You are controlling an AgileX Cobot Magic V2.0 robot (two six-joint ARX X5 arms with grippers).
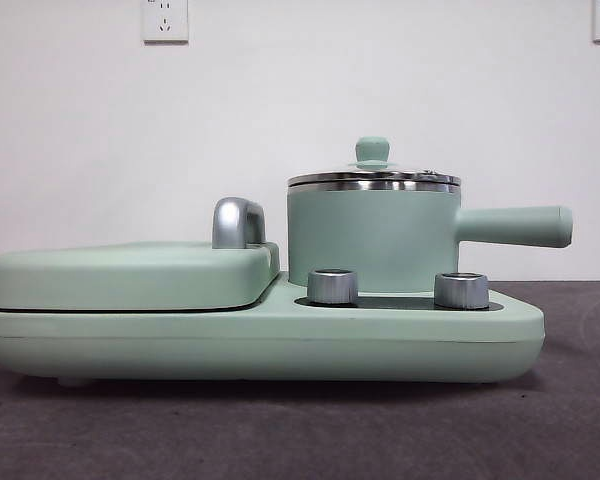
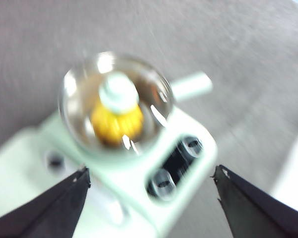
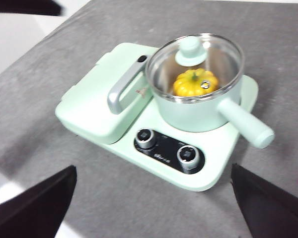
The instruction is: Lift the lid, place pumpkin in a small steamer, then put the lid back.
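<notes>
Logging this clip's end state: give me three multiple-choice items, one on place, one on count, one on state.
1. Where is the pumpkin?
A. On the table
B. Inside the small steamer
C. On the flat cover

2. How many silver knobs are on the base?
A. One
B. Two
C. Four

3. The lid is
A. on the steamer
B. held by a pincer
C. on the table

Answers: 1 B, seen through the glass lid; 2 B, two show in front of the pot; 3 A, it rests on the rim while the left pincer and right pincer are open.

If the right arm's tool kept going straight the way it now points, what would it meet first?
Probably the appliance base, near its two silver knobs, which lie centred between the open right tool jaws. The small steamer sits just beyond. Depth is uncertain.
</notes>
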